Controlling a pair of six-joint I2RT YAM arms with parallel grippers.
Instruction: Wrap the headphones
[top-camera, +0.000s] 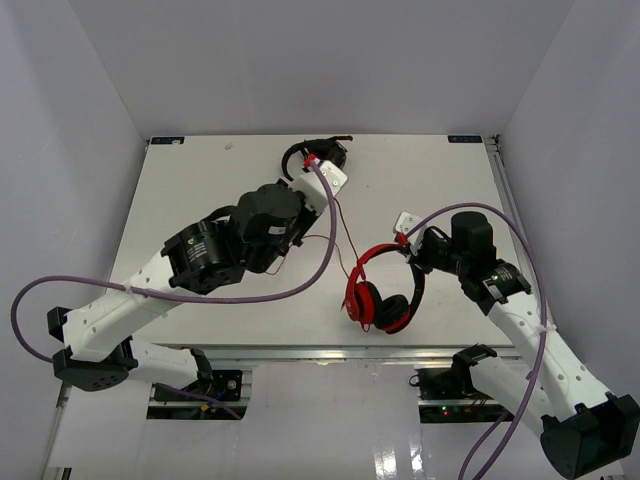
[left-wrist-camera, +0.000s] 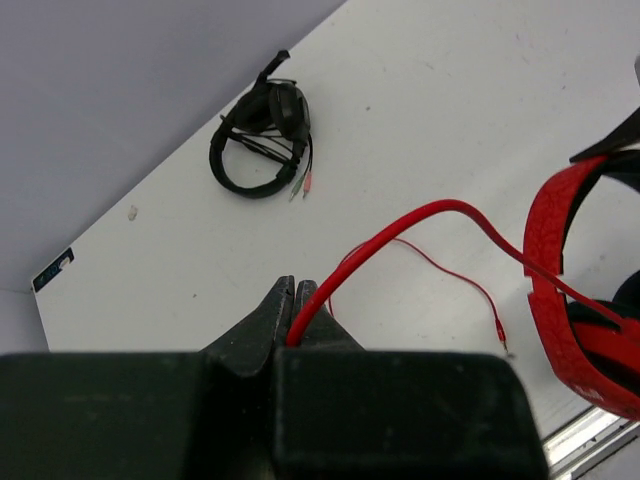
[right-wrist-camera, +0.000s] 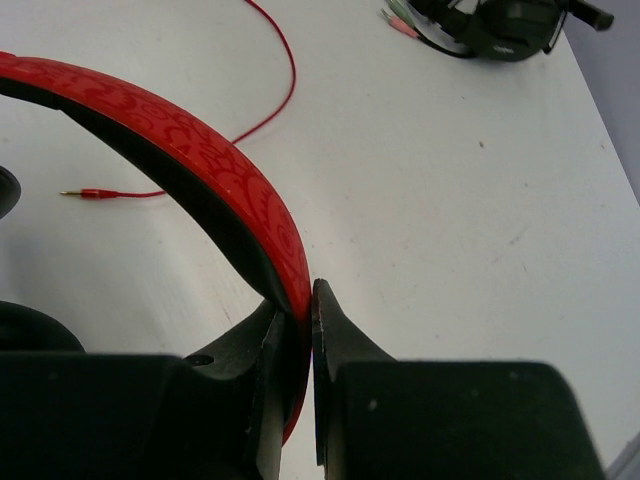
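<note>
The red headphones (top-camera: 383, 298) hang above the table right of centre, earcups down; they also show in the left wrist view (left-wrist-camera: 556, 262). My right gripper (top-camera: 408, 241) is shut on their headband (right-wrist-camera: 190, 150), its jaws (right-wrist-camera: 305, 300) pinching the red band near its top. My left gripper (top-camera: 314, 163) is raised above the table and shut on the red cable (left-wrist-camera: 420, 215), which runs from the fingertips (left-wrist-camera: 297, 300) down to the headphones. A thinner stretch of cable lies on the table and ends in a loose plug (left-wrist-camera: 497, 330), also seen in the right wrist view (right-wrist-camera: 85, 193).
All-black headphones (top-camera: 318, 152) with a bundled cable lie at the far middle of the table (top-camera: 220, 180), also seen in the left wrist view (left-wrist-camera: 262, 140) and the right wrist view (right-wrist-camera: 490, 25). White walls enclose the table on three sides.
</note>
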